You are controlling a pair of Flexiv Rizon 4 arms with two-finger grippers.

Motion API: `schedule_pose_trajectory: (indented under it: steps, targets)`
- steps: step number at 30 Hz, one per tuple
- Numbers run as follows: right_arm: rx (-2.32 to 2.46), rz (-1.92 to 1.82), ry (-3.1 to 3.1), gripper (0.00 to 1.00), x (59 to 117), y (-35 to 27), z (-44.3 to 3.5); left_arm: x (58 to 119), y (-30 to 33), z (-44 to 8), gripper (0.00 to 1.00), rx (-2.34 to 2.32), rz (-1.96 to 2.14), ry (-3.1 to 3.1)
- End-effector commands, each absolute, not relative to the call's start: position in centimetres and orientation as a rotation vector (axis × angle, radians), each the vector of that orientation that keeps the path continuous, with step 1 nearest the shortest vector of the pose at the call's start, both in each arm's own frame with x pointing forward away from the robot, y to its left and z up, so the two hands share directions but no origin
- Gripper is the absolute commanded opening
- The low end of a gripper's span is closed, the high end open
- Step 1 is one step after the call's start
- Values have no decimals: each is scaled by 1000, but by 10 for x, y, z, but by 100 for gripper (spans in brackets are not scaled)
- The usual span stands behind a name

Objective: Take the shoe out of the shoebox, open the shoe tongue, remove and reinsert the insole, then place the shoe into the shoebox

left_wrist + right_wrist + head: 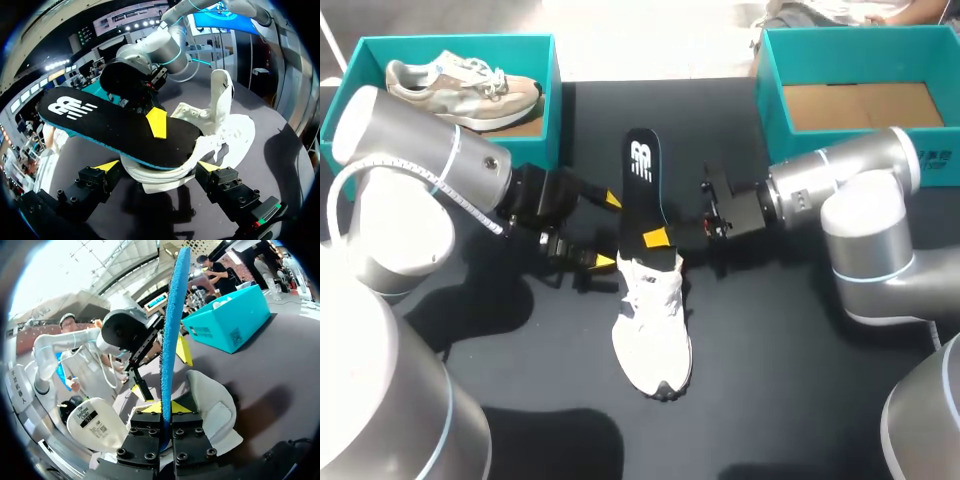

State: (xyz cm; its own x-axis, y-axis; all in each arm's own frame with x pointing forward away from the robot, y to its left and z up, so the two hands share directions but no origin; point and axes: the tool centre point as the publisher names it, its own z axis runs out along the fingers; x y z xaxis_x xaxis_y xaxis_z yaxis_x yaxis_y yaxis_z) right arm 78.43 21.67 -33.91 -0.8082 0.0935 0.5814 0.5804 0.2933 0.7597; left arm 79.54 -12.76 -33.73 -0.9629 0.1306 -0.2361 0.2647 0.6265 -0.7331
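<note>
A white shoe (653,325) lies mid-table, toe toward the front edge. A black insole (644,185) with a white logo slants out of its heel toward the back. My right gripper (657,238) is shut on the insole's lower part, and the insole's blue edge (169,335) rises from between its yellow tips (163,409). My left gripper (607,230) stands open just left of the heel. Seen from the left wrist, its fingers (159,167) spread wide on either side of the shoe's heel (165,175), under the insole (110,125).
A teal shoebox (552,95) at the back left holds a beige sneaker (465,88). A second teal shoebox (770,95) at the back right shows only its cardboard floor. My right arm's shadow darkens the mat to the right of the shoe.
</note>
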Motion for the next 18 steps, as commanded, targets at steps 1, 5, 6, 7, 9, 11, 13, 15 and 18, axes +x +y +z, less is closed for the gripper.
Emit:
schedule_pose_trajectory:
  steps: [1,5,6,7,9,11,13,15,18]
  targets:
    - [-636,-1533,-2127,0,770,216,-346,795,-128,-337,100,329,-1244,2689]
    - [-651,-1508,-2121,0,765,218,-350,795,-128,-337,100,329,-1244,2689]
    - [-653,-1507,-2119,0,765,218,-350,795,-128,-337,100,329,-1244,2689]
    - [-654,-1508,-2118,0,764,218,-350,795,-128,-337,100,329,-1244,2689]
    - [-646,-1514,-2124,0,766,219,-346,795,-128,-337,100,329,-1244,2689]
    - [-626,-1523,-2139,9,770,220,-341,795,-128,-337,100,329,-1244,2689]
    - [-604,-1525,-2151,19,775,222,-336,795,-128,-337,100,329,-1244,2689]
    - [-584,-1526,-2161,24,780,223,-332,795,-128,-337,100,329,-1244,2689]
    - [-564,-1531,-2170,22,788,226,-329,795,-128,-337,100,329,-1244,2689]
